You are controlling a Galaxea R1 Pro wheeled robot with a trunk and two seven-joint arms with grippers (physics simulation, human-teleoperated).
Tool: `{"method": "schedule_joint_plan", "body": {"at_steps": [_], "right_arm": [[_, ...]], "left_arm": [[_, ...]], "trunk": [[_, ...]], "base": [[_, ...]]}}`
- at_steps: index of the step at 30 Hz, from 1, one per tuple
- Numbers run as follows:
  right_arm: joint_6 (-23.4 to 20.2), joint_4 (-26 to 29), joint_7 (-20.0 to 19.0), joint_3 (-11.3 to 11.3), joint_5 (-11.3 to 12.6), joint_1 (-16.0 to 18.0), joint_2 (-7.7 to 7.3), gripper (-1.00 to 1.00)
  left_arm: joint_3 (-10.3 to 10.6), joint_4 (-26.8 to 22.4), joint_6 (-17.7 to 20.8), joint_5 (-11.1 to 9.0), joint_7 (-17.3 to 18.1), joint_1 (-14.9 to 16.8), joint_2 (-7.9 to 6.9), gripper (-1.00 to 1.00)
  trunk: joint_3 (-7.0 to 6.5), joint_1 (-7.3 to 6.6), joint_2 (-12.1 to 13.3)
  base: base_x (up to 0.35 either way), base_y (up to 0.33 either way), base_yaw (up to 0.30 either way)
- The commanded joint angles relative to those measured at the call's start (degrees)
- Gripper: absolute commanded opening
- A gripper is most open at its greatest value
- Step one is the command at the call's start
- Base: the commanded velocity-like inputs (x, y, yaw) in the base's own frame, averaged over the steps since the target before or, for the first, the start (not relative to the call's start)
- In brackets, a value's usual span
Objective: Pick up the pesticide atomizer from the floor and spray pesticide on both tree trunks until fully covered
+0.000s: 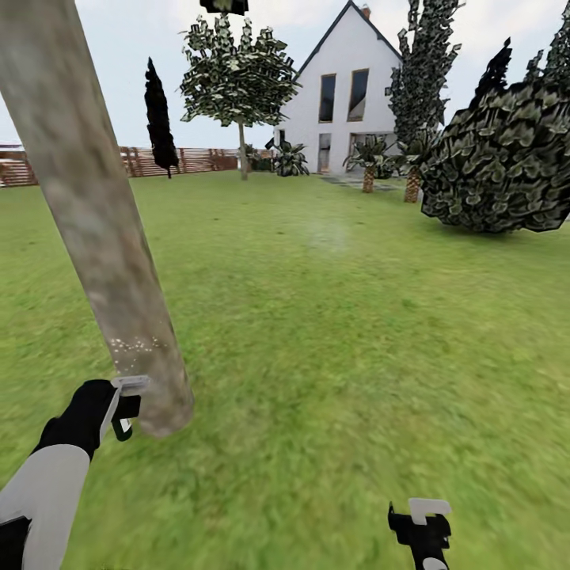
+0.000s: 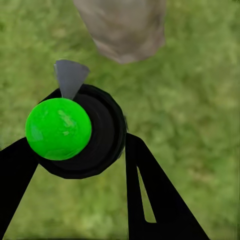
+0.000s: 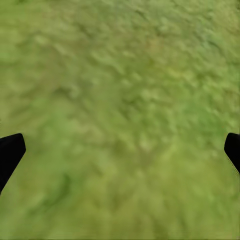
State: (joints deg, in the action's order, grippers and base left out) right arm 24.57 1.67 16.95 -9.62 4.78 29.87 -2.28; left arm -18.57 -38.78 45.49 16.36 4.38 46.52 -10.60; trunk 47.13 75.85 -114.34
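Atomizer (image 2: 75, 132) clamped between left gripper (image 1: 127, 405) fingers, green-topped in the wrist view, nozzle just beside the base of the tree trunk (image 1: 95, 229). White pesticide specks (image 1: 138, 345) low on the trunk. Left arm reaches forward, low over the lawn (image 1: 340, 340). Right gripper (image 1: 421, 518) hangs over grass, fingers spread wide, empty.

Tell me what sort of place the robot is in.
A simulated house garden, most likely: a wide green lawn bounded by a brown slatted wooden fence, a white gabled house behind it, and trees, including a thick tan-grey trunk close to the robot's left end effector.
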Motion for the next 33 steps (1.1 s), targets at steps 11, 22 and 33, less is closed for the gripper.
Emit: {"method": "schedule_joint_plan", "body": {"at_steps": [11, 22, 33], "right_arm": [[0.14, 0.00, 0.10, -0.49, 0.50, 0.01, -0.16, 1.00], [0.13, 0.00, 0.10, -0.49, 0.50, 0.01, -0.03, 1.00], [0.16, 0.00, 0.10, -0.49, 0.59, 0.01, 0.17, 1.00]], "left_arm": [[-0.56, 0.73, -0.10, 0.60, 0.35, -1.64, -0.22, -1.00], [-0.68, -0.04, -0.32, 0.40, 0.37, -2.39, -0.05, -1.00], [-0.57, 0.02, -0.26, 0.61, 0.37, -2.40, 0.05, -1.00]], "trunk": [[0.05, 0.01, -0.02], [0.05, 0.01, -0.02], [0.05, 0.01, -0.02]], "base": [[0.148, -0.261, 0.149], [0.145, -0.255, 0.097], [0.188, -0.240, 0.276]]}}
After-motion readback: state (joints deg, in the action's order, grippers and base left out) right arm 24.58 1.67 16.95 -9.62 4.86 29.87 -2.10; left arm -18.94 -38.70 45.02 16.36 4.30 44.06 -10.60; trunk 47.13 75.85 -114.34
